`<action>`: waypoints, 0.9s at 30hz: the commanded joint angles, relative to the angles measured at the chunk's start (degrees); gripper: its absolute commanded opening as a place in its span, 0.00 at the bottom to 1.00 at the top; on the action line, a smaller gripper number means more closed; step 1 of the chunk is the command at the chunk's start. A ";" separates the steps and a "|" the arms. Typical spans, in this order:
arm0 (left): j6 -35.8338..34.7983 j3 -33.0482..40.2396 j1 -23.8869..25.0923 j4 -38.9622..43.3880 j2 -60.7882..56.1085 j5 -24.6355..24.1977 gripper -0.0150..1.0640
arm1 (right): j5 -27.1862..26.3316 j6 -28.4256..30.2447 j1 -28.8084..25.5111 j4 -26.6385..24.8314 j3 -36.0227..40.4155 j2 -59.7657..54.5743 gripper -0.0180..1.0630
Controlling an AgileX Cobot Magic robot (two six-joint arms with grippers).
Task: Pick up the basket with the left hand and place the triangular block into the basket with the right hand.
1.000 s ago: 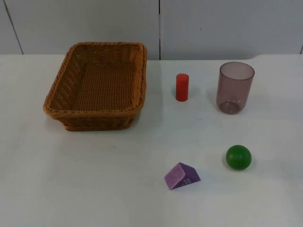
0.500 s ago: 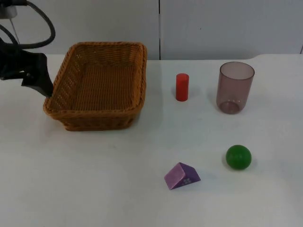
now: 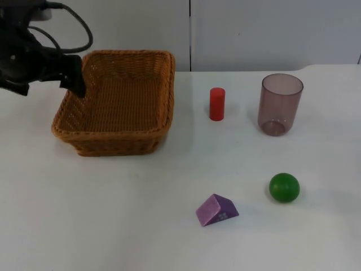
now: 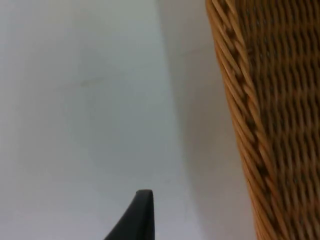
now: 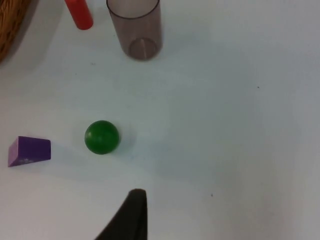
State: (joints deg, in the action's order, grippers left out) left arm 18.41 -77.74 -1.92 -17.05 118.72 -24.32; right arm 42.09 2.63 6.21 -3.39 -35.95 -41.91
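While the woven basket (image 3: 115,101) rests on the white bench (image 3: 113,214) near the grey partition wall (image 3: 254,28), the left end effector (image 3: 78,84) is seen at the basket's left rim, its black tip overlapping the wicker edge in the top view. From the left wrist view the basket's braided rim (image 4: 240,115) is seen close beside a single black fingertip (image 4: 137,217) over bare bench; whether the left end effector is wide or narrow cannot be told, and nothing is seen to be held by it. The purple triangular block (image 3: 216,210) lies on the bench well apart from the basket, toward the front, with a green ball (image 3: 284,187) near it on its right. A red cylinder (image 3: 217,104) stands upright between the basket and a translucent cup (image 3: 280,104). In the right wrist view the triangular block (image 5: 29,151), the green ball (image 5: 102,137), the cup (image 5: 136,27) and the red cylinder (image 5: 79,14) are seen from above, with one black fingertip (image 5: 131,215) of the right end effector over bare bench; its spread cannot be told.
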 commanded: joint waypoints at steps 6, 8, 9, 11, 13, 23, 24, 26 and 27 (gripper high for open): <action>0.38 -8.34 -0.72 -2.04 8.38 1.30 0.99 | -1.40 0.46 -0.20 0.24 -0.35 0.11 0.99; 0.38 -10.53 -0.86 -2.30 10.62 1.30 0.99 | -1.51 0.46 -0.20 0.24 -0.35 0.11 0.99; 0.38 -10.53 -0.86 -2.30 10.62 1.30 0.99 | -1.51 0.46 -0.20 0.24 -0.35 0.11 0.99; 0.38 -11.63 -1.09 -2.45 12.24 1.30 0.96 | -1.66 0.46 -0.20 0.24 -0.35 0.11 0.99; 0.38 -11.86 -1.09 -2.45 13.51 1.30 0.89 | -1.66 0.46 -0.20 0.24 -0.35 0.11 0.99; -0.48 -11.86 -1.09 -2.35 13.03 -1.00 0.00 | -1.64 0.46 -0.20 0.35 -0.35 0.11 0.99; -1.63 -11.86 -1.09 -2.10 12.52 -1.76 0.01 | -1.64 0.46 -0.20 0.35 -0.35 0.11 0.99; -3.89 -11.75 -1.09 -1.82 11.92 -2.60 0.01 | -1.64 0.46 -0.20 0.35 -0.35 0.11 0.99; -5.31 -11.66 -1.09 -1.82 11.26 -3.97 0.01 | -1.64 0.46 -0.20 0.35 -0.35 0.11 0.99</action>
State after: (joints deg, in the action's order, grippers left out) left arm 14.32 -89.43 -2.64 -19.98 131.05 -26.70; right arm 41.06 2.74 6.21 -3.27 -35.95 -42.04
